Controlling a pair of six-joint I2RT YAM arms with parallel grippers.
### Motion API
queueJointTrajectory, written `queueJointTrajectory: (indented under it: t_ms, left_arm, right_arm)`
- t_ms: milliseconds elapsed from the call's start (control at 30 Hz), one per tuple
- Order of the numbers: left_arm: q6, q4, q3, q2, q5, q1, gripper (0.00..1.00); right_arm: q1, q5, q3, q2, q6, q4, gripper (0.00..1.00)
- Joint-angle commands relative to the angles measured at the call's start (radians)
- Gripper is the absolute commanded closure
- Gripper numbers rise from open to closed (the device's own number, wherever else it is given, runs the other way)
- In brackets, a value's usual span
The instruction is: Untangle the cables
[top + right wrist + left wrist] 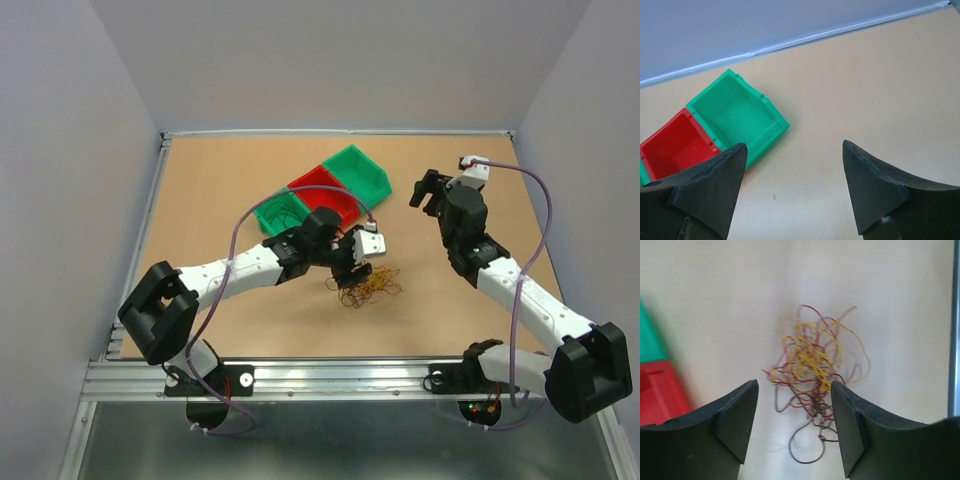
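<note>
My left gripper's two dark fingers fill the bottom of my left wrist view: matte, rubbery-looking wedges with slanted inner faces, spread wide and holding nothing. Framed in the gap between them lie the cables, one loose clump of hair-thin curly wires. Yellow strands crowd the middle, red ones thread through and around them, and darker loops trail out at the near edge. I cannot tell whether my pads touch any strand. From above, the clump rests on the smooth tan table, near the red bin on its side toward my bases and a little to the right. That bin is glossy plastic, open-topped, set in a diagonal row with a green bin touching its far side and another green bin on its left. My right gripper hangs well to the right of the red bin, its blunt black fingers a little farther apart, empty.
</note>
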Motion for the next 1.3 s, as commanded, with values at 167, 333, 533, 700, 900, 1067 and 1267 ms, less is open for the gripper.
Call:
queueJointTrajectory:
  t_ms: [167, 333, 533, 700, 900, 1067, 1267]
  left_arm:
    - [0.081, -0.127, 0.069, 0.093, -0.027, -0.066, 0.35]
    - [0.084, -0.168, 0.116, 0.17, -0.07, -0.067, 0.48]
    - [0.103, -0.203, 0.141, 0.21, -0.061, -0.069, 1.0]
    - [0.11, -0.211, 0.135, 0.152, -0.067, -0.066, 1.0]
    - [0.075, -0.175, 0.095, -0.023, -0.01, -0.011, 1.0]
    - [0.043, -0.174, 0.093, -0.129, 0.028, 0.032, 1.0]
    - [0.001, -0.146, 0.102, -0.22, 0.074, 0.041, 1.0]
  right_arm:
    - [-0.003, 0.041, -0.036, -0.046, 0.049, 0.066, 0.19]
    - [-0.003, 0.041, -0.05, -0.063, 0.047, 0.075, 0.19]
    - [-0.002, 0.017, -0.053, -0.058, 0.032, 0.083, 0.21]
    - [-0.003, -0.158, -0.102, -0.126, -0.03, 0.13, 0.22]
    - [-0.003, -0.584, -0.205, -0.242, -0.096, 0.268, 0.22]
    - [-0.003, -1.09, -0.226, -0.244, -0.116, 0.377, 0.22]
    - [0.0, -1.331, -0.216, -0.144, -0.152, 0.466, 0.16]
